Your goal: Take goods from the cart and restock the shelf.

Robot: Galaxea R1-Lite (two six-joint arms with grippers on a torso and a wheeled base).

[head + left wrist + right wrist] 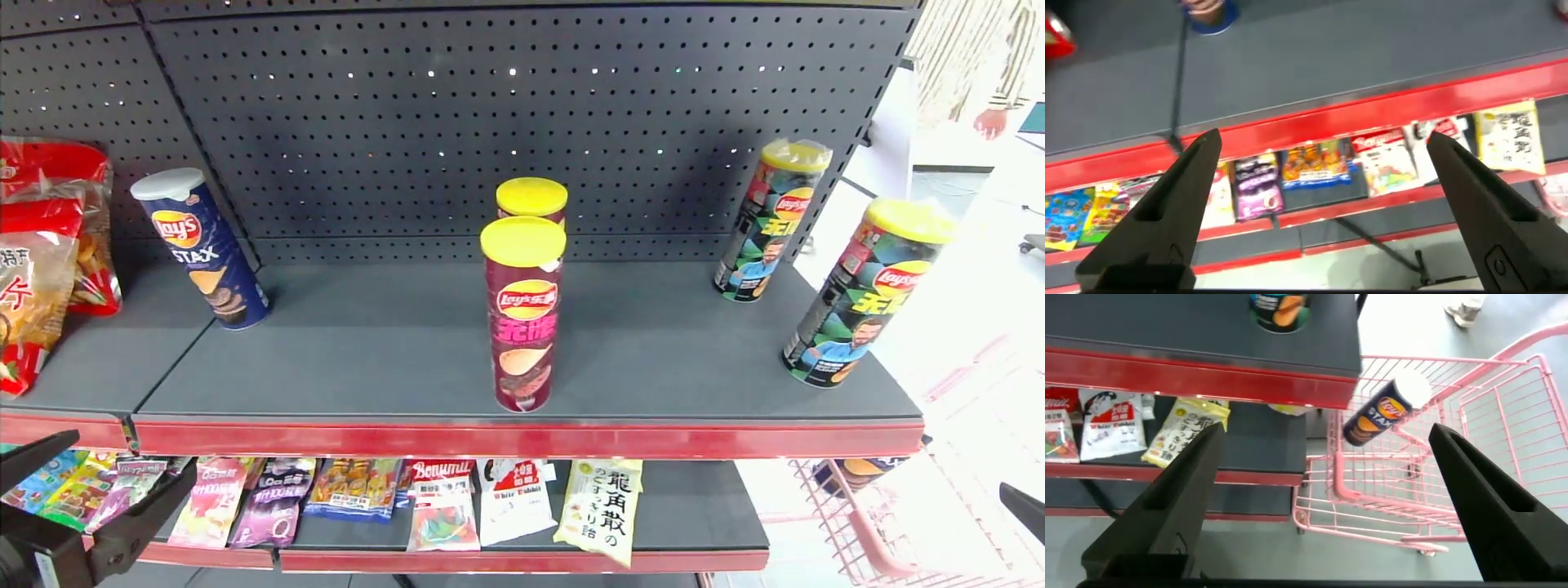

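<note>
**A:** What takes up most of the head view?

**B:** The shelf (392,359), a dark grey board with a red front lip, runs across the middle of the frame. A perforated back panel (490,106) rises above it, and a lower shelf (694,506) sits beneath it along the bottom.

**A:** And next in size?

**B:** The pink wire cart (857,535) pokes in at the lower right corner, just beside the shelf's end. In the right wrist view, a blue can with a white lid (1384,408) lies tilted inside it.

**A:** The grippers?

**B:** The left gripper (1323,143) is at the lower left of the head frame, in front of the lower shelf. Its fingers are spread wide with nothing between them. The right gripper (1327,433) is likewise spread and empty, with the cart and the shelf's end seen past it.

**A:** What stands on the shelf?

**B:** Red snack bags (49,245) are at the left edge, and a blue can (200,249) is left of centre. A maroon can (522,318) with a yellow lid is at centre near the front lip, with a second maroon can (531,200) just behind it. At the right are a rear green-and-black can (771,220) and a front green-and-black can (865,294).

**A:** Smallest?

**B:** Candy packets (441,506) lie in a row along the lower shelf's front.
</note>
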